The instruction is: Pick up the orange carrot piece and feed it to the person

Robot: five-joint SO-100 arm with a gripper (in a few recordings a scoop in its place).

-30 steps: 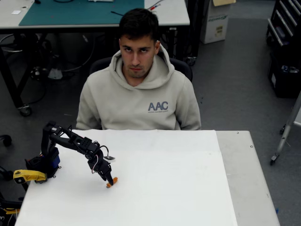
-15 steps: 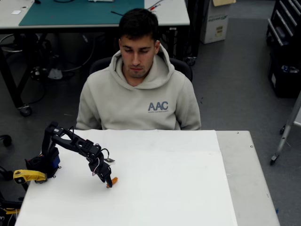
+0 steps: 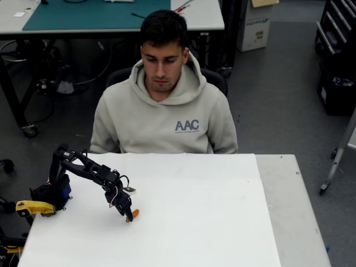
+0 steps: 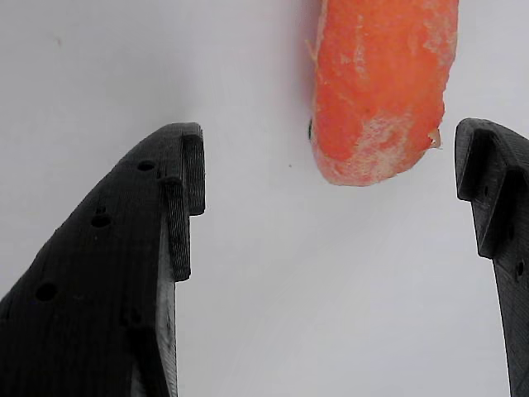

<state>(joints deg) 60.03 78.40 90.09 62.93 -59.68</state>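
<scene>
The orange carrot piece (image 3: 135,212) lies on the white table (image 3: 211,222), left of its middle. In the wrist view the orange carrot piece (image 4: 380,91) reaches down between my black fingertips, close to the right fingertip (image 4: 488,190) and well apart from the left one (image 4: 178,190). My gripper (image 3: 129,214) is open, tip down at the table, with nothing gripped; the gripper (image 4: 329,161) straddles the carrot's near end. The person (image 3: 164,111), in a light grey hoodie, sits behind the table's far edge, facing it.
A yellow clamp (image 3: 33,207) holds the arm's base at the table's left edge. A grey table strip (image 3: 295,211) runs along the right. Behind the person stand a bench with a green mat (image 3: 94,14) and a chair.
My gripper has come slightly down toward the table, with the carrot just right of its tip. The person's head has tipped down toward the table.
</scene>
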